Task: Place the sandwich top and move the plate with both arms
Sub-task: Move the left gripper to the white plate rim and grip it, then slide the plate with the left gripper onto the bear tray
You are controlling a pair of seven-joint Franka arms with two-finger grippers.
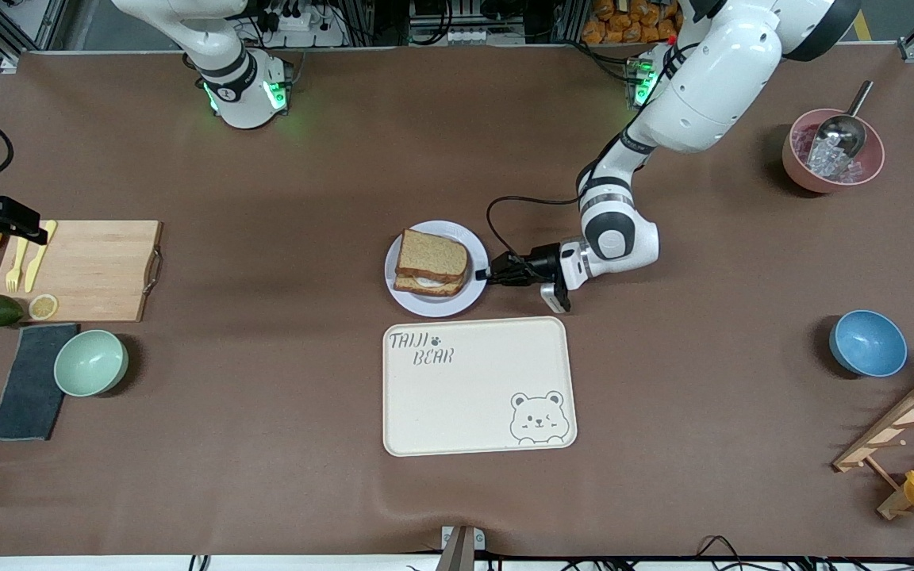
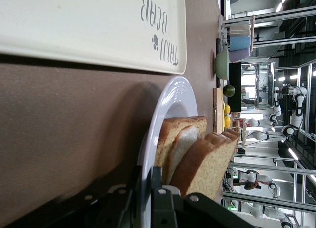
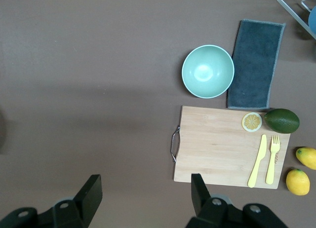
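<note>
Brown matting is covering the whole counter (image 1: pixel 266 412), and the small pale plate (image 1: pixel 405 297) is sitting near its middle, just farther from the front camera than the cream tray (image 1: pixel 473 396) with the bear drawing. On the plate the sandwich top (image 1: pixel 433 255) is lying flat over the lower slice, slightly skewed, with a strip of egg white showing between them.

Reaching in low from its base, the left arm is bringing the left gripper (image 1: pixel 490 274) level with the counter at the plate's rim on the left arm's side. In the left wrist view its black fingers (image 2: pixel 160 203) are sitting closed onto the thin rim of the plate (image 2: pixel 170 102), one above and one below.

Over the right arm's end of the counter the right gripper (image 3: pixel 145 198) is hanging with its jaws spread wide and nothing between them. Below it are lying a wooden cutting board (image 3: pixel 222 149), a pale green bowl (image 3: pixel 208 71) and a dark cloth (image 3: pixel 256 65).
</note>
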